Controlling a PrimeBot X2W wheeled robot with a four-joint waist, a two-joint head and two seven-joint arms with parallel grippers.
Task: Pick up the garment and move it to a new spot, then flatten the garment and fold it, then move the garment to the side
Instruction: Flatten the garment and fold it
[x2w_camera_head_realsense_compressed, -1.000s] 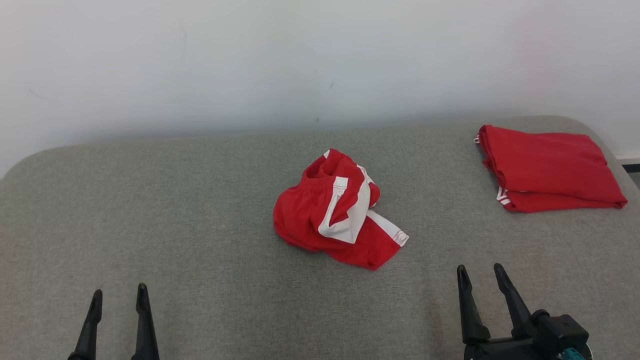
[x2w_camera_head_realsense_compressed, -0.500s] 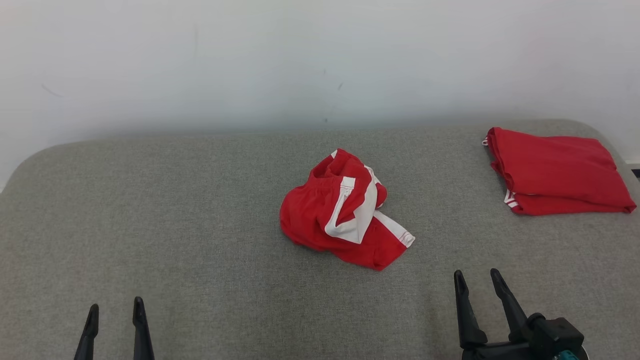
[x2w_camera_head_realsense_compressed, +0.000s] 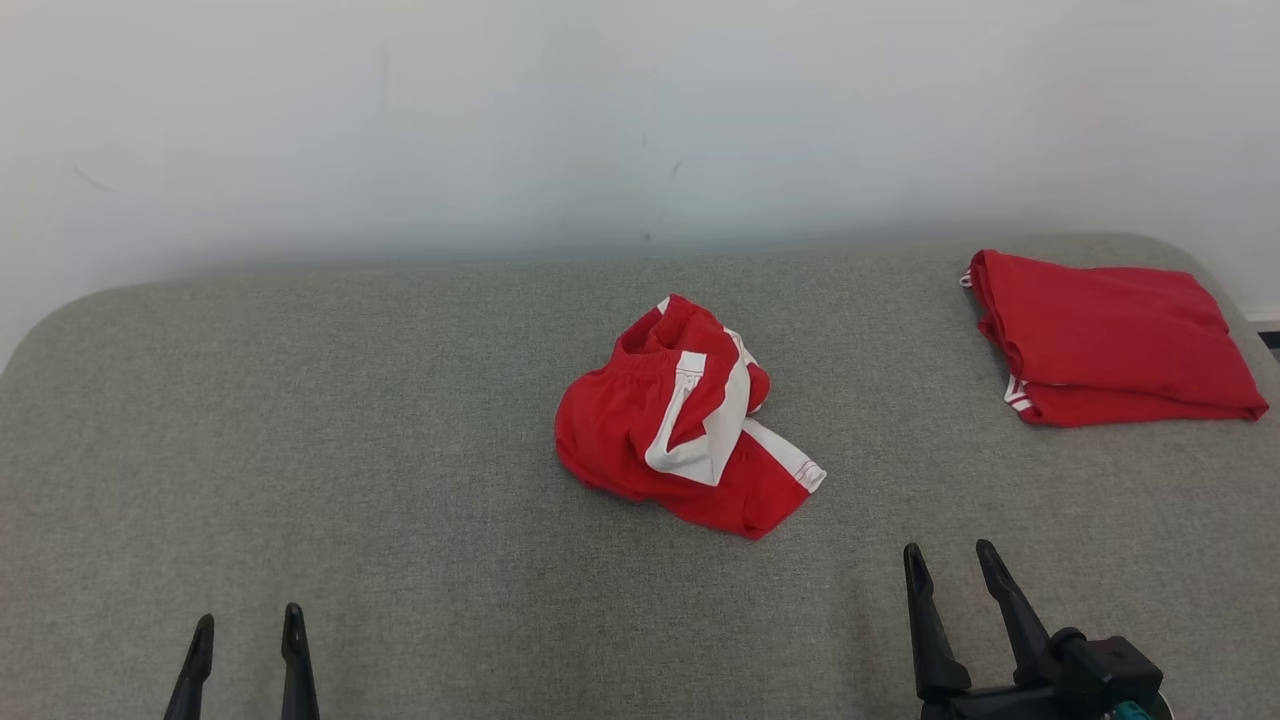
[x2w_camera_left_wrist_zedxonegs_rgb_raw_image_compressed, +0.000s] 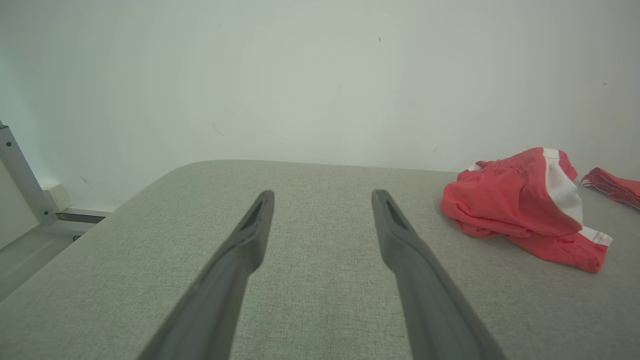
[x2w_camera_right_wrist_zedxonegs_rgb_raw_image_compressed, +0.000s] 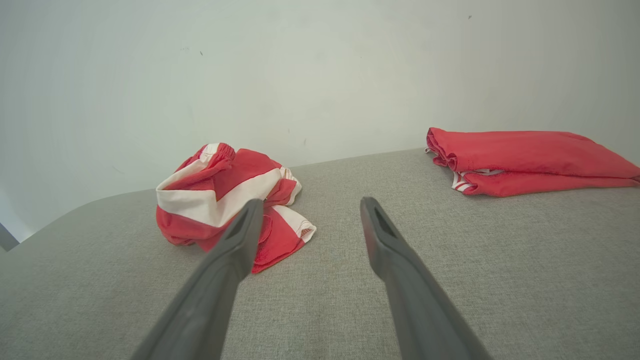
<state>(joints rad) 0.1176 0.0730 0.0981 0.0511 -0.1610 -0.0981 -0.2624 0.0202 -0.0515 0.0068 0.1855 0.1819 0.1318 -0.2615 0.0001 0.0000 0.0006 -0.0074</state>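
Because the bottom edge of the head view cuts off our left gripper (x2w_camera_head_realsense_compressed: 248, 615), we see just the ends of its two fingers over the near left part of the grey padded table (x2w_camera_head_realsense_compressed: 350, 400); they stand apart with nothing between them. Our right gripper (x2w_camera_head_realsense_compressed: 948, 548), over the table's near right part, is cut off at the wrist, its fingers likewise spread and empty. The crumpled red-and-white garment (x2w_camera_head_realsense_compressed: 680, 420) lies at the table's middle, so bunched that we cannot tell its kind. A folded red garment (x2w_camera_head_realsense_compressed: 1110, 330) sits at the table's far right corner. The table's far edge meets a pale wall (x2w_camera_head_realsense_compressed: 500, 120), and its corners are rounded. Bare cloth lies open across the table's left half and along its near edge.
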